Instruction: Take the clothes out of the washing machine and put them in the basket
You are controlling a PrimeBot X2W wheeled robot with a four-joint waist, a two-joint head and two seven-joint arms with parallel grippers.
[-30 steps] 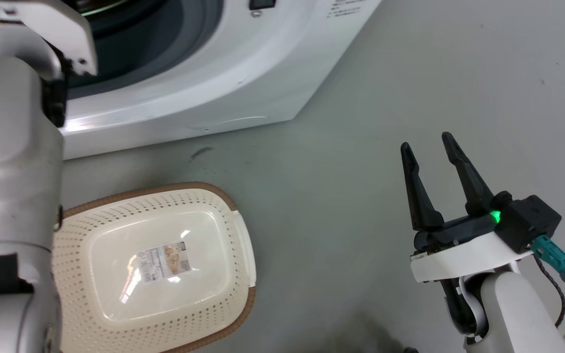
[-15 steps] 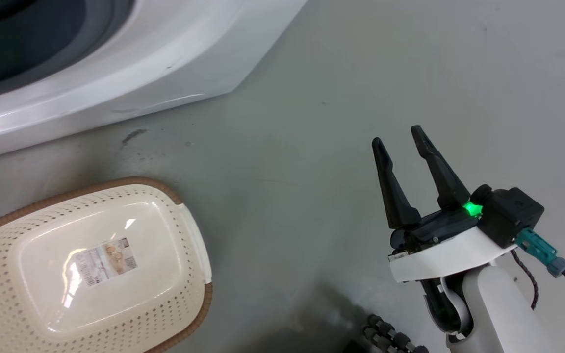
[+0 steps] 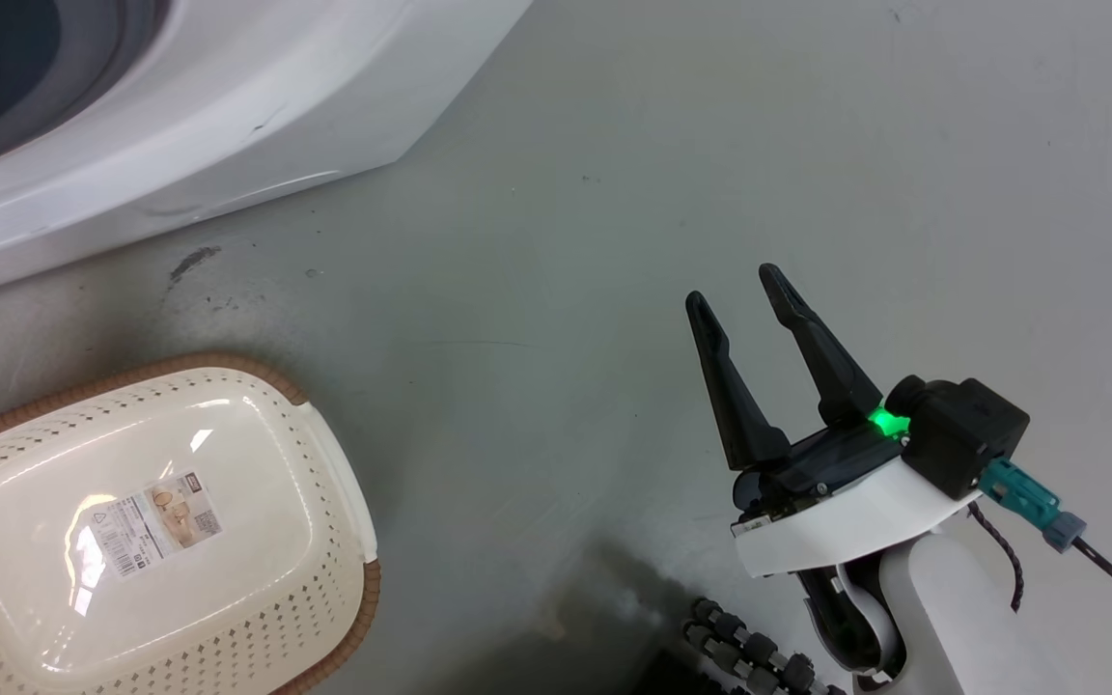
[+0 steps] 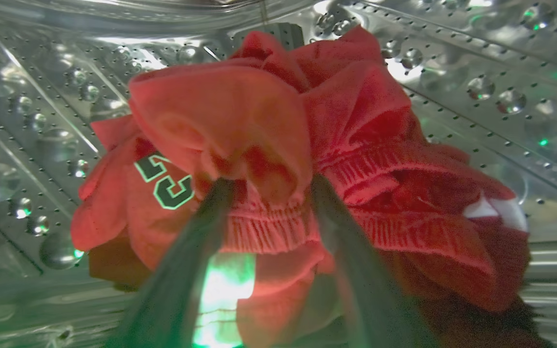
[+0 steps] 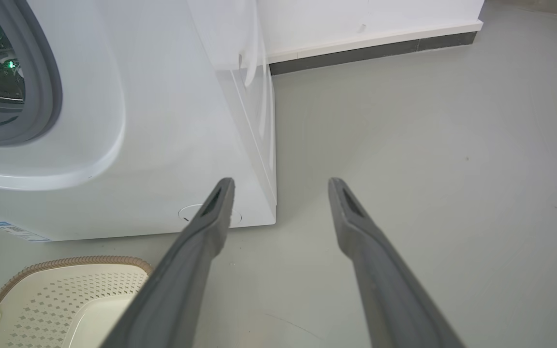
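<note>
My left gripper (image 4: 270, 191) was inside the steel drum (image 4: 501, 72). Its two fingers (image 4: 182, 275) rose into a bunched heap of red clothes (image 4: 356, 121). The fingers stood partly apart, with a gathered elastic band of the fabric between them and a fold draped over their tips. I could not tell whether they pinched the cloth or only flanked it. A green glow showed low between them. The clothes lay against the drum's perforated wall. A dark printed mark (image 4: 165, 181) with a pale outline sat to the left of the fingers, and a patch of white trim (image 4: 496, 210) was at the far right.

My right gripper (image 3: 732, 286) was wide open and held nothing, its fingers pointing up and away over the bare grey floor (image 3: 807, 145). A green light (image 3: 879, 422) shone at the base of its fingers, and a cable (image 3: 1087, 565) ran off its wrist to the right.

The white washer (image 3: 257, 116) stood at the upper left of the head view, well apart from that gripper. In the right wrist view its grey ring (image 5: 49, 82) curved around the dark opening. A white wall (image 5: 356, 19) with a dark skirting (image 5: 370, 50) ran behind.

The basket (image 3: 324, 618) sat on the floor just in front of the washer, at the lower left of the head view. It was cream with a brown rim, and a paper label (image 3: 155, 521) showed on its bare bottom.
</note>
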